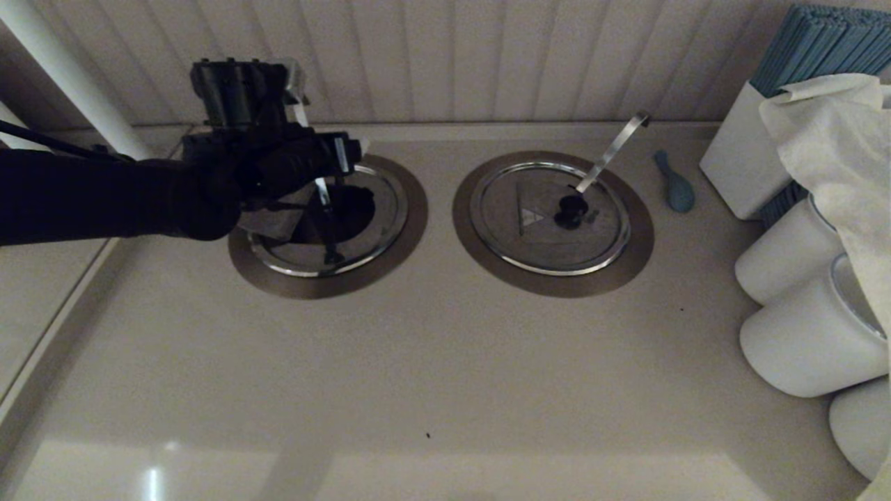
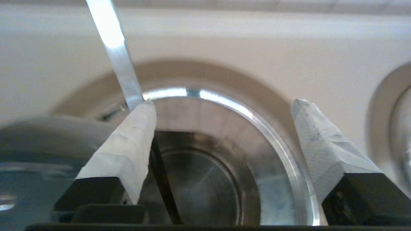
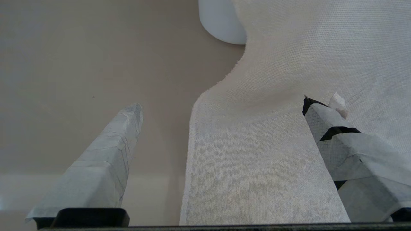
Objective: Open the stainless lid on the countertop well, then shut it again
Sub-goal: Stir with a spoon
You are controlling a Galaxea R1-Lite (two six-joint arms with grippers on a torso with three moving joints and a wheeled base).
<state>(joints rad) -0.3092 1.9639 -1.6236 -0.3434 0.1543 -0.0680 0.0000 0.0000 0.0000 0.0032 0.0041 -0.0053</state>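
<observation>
The stainless lid (image 1: 536, 229), with its black knob (image 1: 571, 210), triangular mark and hook-ended ladle handle (image 1: 612, 149), lies flat and shut on the right countertop well (image 1: 640, 257); no gripper is near it. My left gripper (image 1: 327, 174) hovers open over the twin left well (image 1: 390, 271), nothing between its fingers. That well's lid (image 1: 275, 223) is tipped aside under my arm, baring the steel bowl (image 2: 199, 183). Its flat ladle handle (image 2: 112, 41) passes beside one fingertip (image 2: 141, 122). The left gripper (image 2: 223, 106) looks straight into the bowl. My right gripper (image 3: 222, 106) is open above a white cloth (image 3: 273, 144).
A blue spoon-like piece (image 1: 674, 184) lies right of the right well. A white box (image 1: 741, 160), blue straws (image 1: 821, 42), white cylinders (image 1: 800, 341) and the draped cloth (image 1: 835, 139) crowd the right edge. A white pole (image 1: 69, 76) and the panelled wall stand behind.
</observation>
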